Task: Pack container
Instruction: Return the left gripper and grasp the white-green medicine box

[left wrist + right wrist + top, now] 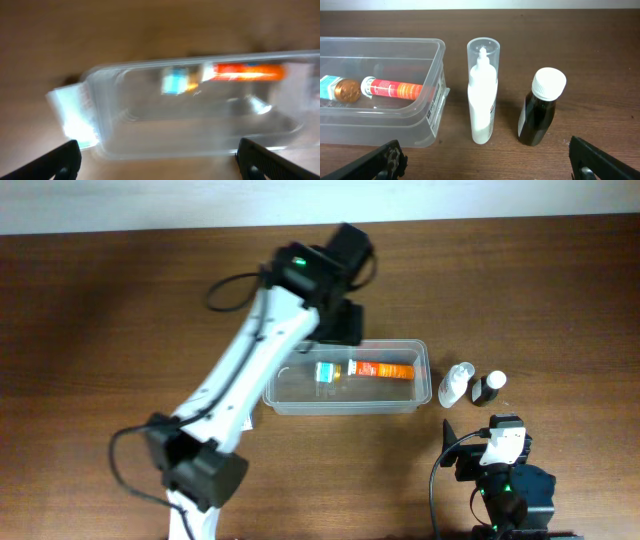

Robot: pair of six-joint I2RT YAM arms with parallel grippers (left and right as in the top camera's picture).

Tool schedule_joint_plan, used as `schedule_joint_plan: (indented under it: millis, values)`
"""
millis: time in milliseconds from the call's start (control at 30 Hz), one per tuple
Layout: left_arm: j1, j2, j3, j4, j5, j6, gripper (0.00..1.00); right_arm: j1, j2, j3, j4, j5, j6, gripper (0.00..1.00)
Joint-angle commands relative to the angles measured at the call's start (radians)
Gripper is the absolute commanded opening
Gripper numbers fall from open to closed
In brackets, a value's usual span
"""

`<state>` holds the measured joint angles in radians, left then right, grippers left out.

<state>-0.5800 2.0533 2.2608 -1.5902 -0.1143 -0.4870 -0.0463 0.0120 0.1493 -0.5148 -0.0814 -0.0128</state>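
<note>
The clear plastic container [420, 355] sits mid-table and holds an orange tube [381, 369] and a small bottle with a blue label [328, 372]. It also shows blurred in the left wrist view [115, 115] and at the left of the right wrist view [432, 107]. My left gripper [160, 162] hovers over the container's far side, open and empty. My right gripper [487, 160] is open and empty near the front edge. It faces a white spray bottle [482, 97] and a dark bottle with a white cap [540, 107], both upright on the table right of the container.
The white spray bottle [457, 383] and dark bottle [489, 387] stand close together just right of the container. A white label [75, 112] sits on the container's end wall. The left arm [250, 370] stretches across the table's left half.
</note>
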Motion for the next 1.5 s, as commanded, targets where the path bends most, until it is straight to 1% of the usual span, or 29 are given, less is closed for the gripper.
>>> schedule_joint_plan:
  millis: [0, 33, 67, 267, 367, 433, 533, 633, 700, 733, 767, 967, 1033, 1100, 1133, 1200, 1233, 1300, 1467]
  values:
    - [0.112, -0.06, 0.013, -0.086, -0.061, 0.061, 0.99, -0.007, -0.008, -0.007, 0.0, -0.013, -0.006, 0.98]
    - [0.147, -0.069, 0.009, -0.098, -0.064, 0.086, 0.99, -0.007, -0.008, -0.007, 0.0, -0.013, -0.006, 0.98]
    - [0.185, -0.082, -0.002, -0.098, -0.031, 0.138, 0.99, -0.007, -0.008, -0.007, 0.0, -0.013, -0.006, 0.98]
    - [0.377, -0.094, -0.099, -0.098, 0.018, 0.142, 0.99, -0.007, -0.008, -0.007, 0.0, -0.013, -0.006, 0.98]
    - [0.447, -0.093, -0.219, -0.087, 0.023, 0.142, 0.99, -0.007, -0.008, -0.007, 0.0, -0.013, -0.006, 0.98]
    - [0.468, -0.092, -0.314, -0.054, 0.047, 0.149, 0.99, -0.007, -0.008, -0.007, 0.0, -0.013, -0.006, 0.98]
    - [0.473, -0.092, -0.479, 0.063, 0.111, 0.191, 0.98, -0.007, -0.008, -0.007, 0.0, -0.013, -0.006, 0.98]
    - [0.473, -0.092, -0.635, 0.195, 0.175, 0.195, 0.95, -0.007, -0.008, -0.007, 0.0, -0.013, -0.006, 0.98]
    - [0.473, -0.092, -0.724, 0.28, 0.207, 0.217, 0.89, -0.007, -0.008, -0.007, 0.0, -0.013, -0.006, 0.98]
    - [0.473, -0.092, -0.769, 0.319, 0.208, 0.216, 0.82, -0.007, -0.008, -0.007, 0.0, -0.013, -0.006, 0.98]
    - [0.473, -0.092, -0.804, 0.348, 0.208, 0.216, 0.79, -0.007, -0.008, -0.007, 0.0, -0.013, -0.006, 0.98]
    - [0.473, -0.092, -0.989, 0.534, 0.214, 0.218, 0.79, -0.007, -0.008, -0.007, 0.0, -0.013, -0.006, 0.98]
    - [0.473, -0.092, -1.022, 0.568, 0.228, 0.224, 0.78, -0.007, -0.008, -0.007, 0.0, -0.013, -0.006, 0.98]
    - [0.473, -0.092, -1.038, 0.583, 0.227, 0.225, 0.72, -0.007, -0.008, -0.007, 0.0, -0.013, -0.006, 0.98]
    - [0.473, -0.092, -1.039, 0.585, 0.227, 0.228, 0.67, -0.007, -0.008, -0.007, 0.0, -0.013, -0.006, 0.98]
    - [0.473, -0.092, -1.038, 0.588, 0.227, 0.228, 0.49, -0.007, -0.008, -0.007, 0.0, -0.013, -0.006, 0.98]
    - [0.473, -0.092, -1.033, 0.587, 0.227, 0.229, 0.42, -0.007, -0.008, -0.007, 0.0, -0.013, -0.006, 0.98]
    - [0.473, -0.092, -1.016, 0.586, 0.227, 0.257, 0.41, -0.007, -0.008, -0.007, 0.0, -0.013, -0.006, 0.98]
    - [0.473, -0.107, -0.912, 0.52, 0.223, 0.301, 0.41, -0.007, -0.008, -0.007, 0.0, -0.013, -0.006, 0.98]
